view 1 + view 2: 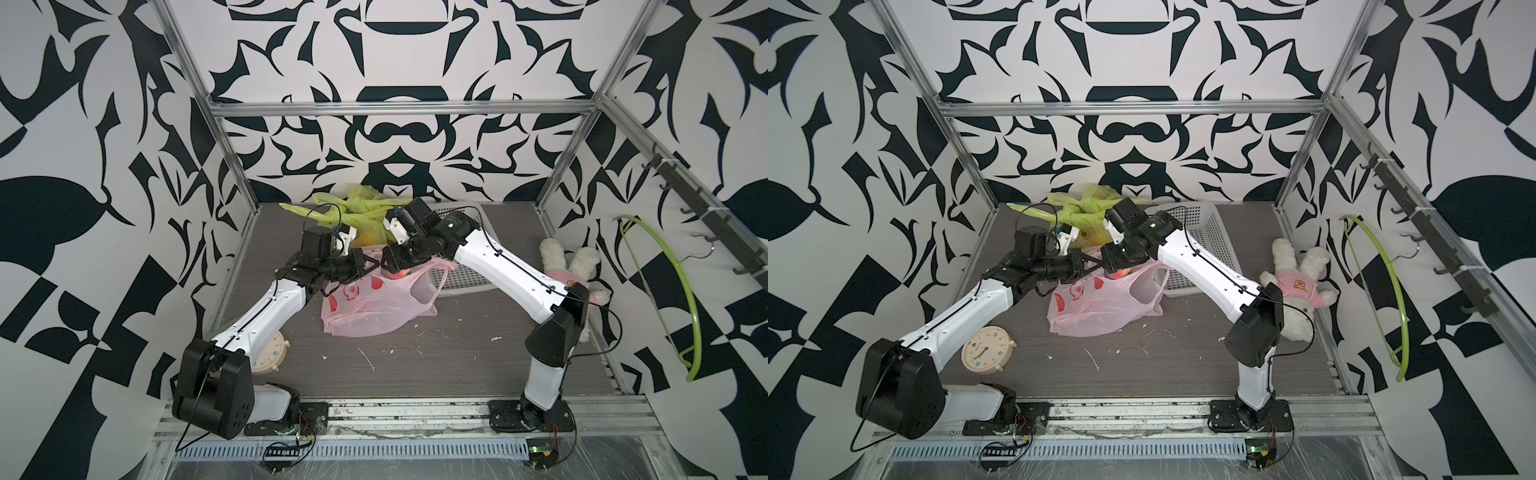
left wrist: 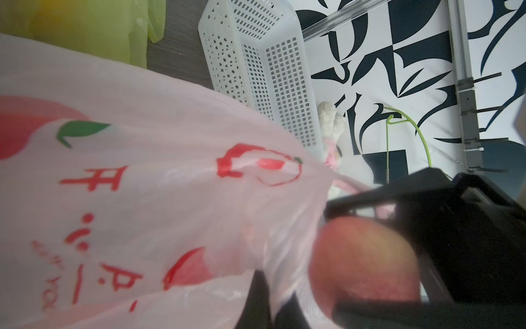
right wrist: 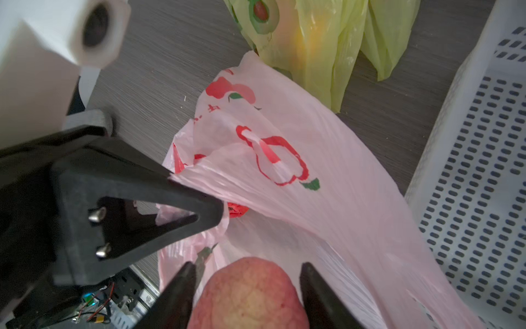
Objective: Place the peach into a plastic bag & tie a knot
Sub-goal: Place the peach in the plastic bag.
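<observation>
One pink bag (image 1: 374, 307) mid-table (image 1: 457, 353), red fruit prints, the character "开" readable, other writing blurred. Green bag (image 3: 327, 42) at the far edge, avocado print. My left gripper (image 3: 213, 209) is clamped on the pink bag's bunched rim. My right gripper (image 3: 247, 270) straddles the peach (image 3: 250, 296) at the bag mouth; squeezing or loose, can't tell. The peach's lower part is cut off.

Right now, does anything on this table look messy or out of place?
White scraps litter the tabletop in front of the pink bag, like debris. The alarm clock lies flat on its back by the left arm.
</observation>
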Controlling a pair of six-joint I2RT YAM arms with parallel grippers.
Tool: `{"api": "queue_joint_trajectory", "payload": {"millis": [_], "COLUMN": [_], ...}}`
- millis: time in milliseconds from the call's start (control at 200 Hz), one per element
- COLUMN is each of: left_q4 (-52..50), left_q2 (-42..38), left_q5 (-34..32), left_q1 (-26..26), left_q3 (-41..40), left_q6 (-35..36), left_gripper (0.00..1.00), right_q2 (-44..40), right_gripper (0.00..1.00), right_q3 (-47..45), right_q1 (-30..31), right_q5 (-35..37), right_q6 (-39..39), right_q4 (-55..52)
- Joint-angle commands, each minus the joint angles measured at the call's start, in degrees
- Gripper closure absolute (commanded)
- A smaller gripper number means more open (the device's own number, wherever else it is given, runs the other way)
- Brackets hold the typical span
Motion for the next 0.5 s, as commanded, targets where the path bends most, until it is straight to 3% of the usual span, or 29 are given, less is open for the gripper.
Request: {"api": "queue_joint_trajectory", "payload": {"millis": [0,165,290,405,495], "left_q4": [-1.2,-1.2,-1.0,-0.6,-0.6], "left_q2": [-1.2,-1.1,-0.9,-0.5,-0.6], "left_q5": [0.0,-0.3,-0.7,-0.5,-0.5], "left_q1": [-0.2,-0.2,-0.2,-0.2,-0.3], "left_q3": [0.5,0.2,0.1,0.2,0.3], "left_q6": [0.7,1.0,1.2,1.0,0.9], "left_gripper": [1.0,1.0,1.0,1.0,1.0], "right_q2": [-3.6,-9.6,-20.7,-31.9,-38.9], "right_gripper": [0.29,0.28,0.31,0.39,0.54], "right_q3": [0.8,-0.6,-10.2,-22.7,-31.5], "right_q1": [0.7,0.7,0.6,0.6,0.6], "right_q5": [0.7,3.5,8.1,8.9,8.9], "right_q6": [-0.2,1.9,6.3,11.2,15.6], "right_q4": [0.3,0.1,1.2,3.4,4.8]}}
